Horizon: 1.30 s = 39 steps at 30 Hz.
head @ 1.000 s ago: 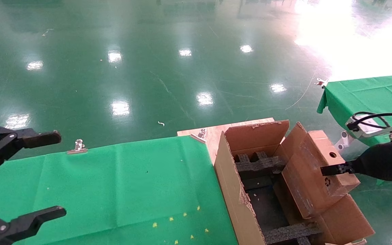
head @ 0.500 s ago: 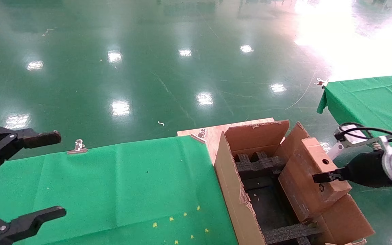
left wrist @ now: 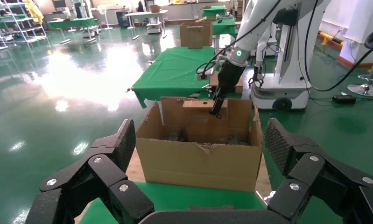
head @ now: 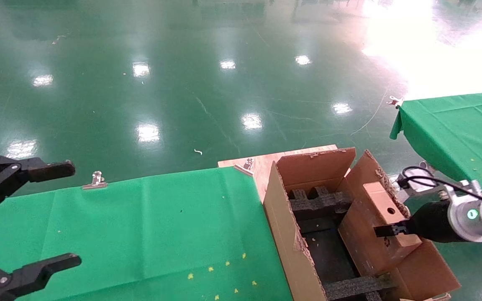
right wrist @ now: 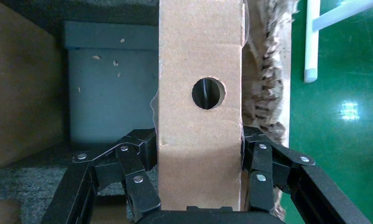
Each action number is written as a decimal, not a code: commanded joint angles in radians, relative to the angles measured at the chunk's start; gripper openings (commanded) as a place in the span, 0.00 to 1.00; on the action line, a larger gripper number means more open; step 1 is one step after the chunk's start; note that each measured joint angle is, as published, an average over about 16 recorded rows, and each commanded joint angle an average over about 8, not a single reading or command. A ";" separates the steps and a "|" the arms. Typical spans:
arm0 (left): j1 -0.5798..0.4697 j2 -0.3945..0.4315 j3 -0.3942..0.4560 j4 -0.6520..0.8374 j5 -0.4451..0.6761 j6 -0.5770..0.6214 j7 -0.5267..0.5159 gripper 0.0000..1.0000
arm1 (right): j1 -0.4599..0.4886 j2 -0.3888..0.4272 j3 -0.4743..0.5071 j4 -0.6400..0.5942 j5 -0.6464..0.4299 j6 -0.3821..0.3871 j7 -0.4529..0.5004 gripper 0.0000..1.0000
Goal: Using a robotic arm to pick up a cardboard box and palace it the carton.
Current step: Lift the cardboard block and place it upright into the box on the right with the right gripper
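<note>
The white-jointed robotic arm (head: 471, 215) with a green-lit wrist ring comes in from the right. Its right gripper (head: 387, 230) is shut on the cardboard box (head: 377, 228), a small brown block with a round hole in its top face. The box hangs tilted over the right side of the carton (head: 285, 234), partly below its rim. In the right wrist view the fingers (right wrist: 137, 179) clamp both sides of the cardboard box (right wrist: 200, 116). The left wrist view shows the carton (left wrist: 198, 161) and the cardboard box (left wrist: 200, 116) farther off. My left gripper (head: 23, 217) is open and empty at the far left.
The carton holds black foam inserts (head: 320, 205) and has ragged flaps. It stands on a wooden board (head: 262, 165) beside the green-covered table (head: 140, 230). Metal clips (head: 95, 180) hold the cloth. A second green table (head: 454, 125) stands at the right.
My right gripper has moved left and down with the cardboard box, bringing it lower into the carton's right side. The left gripper has not moved.
</note>
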 commanded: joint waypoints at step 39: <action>0.000 0.000 0.001 0.000 -0.001 0.000 0.000 1.00 | -0.241 -0.190 -0.052 -0.226 0.090 0.152 -0.040 0.00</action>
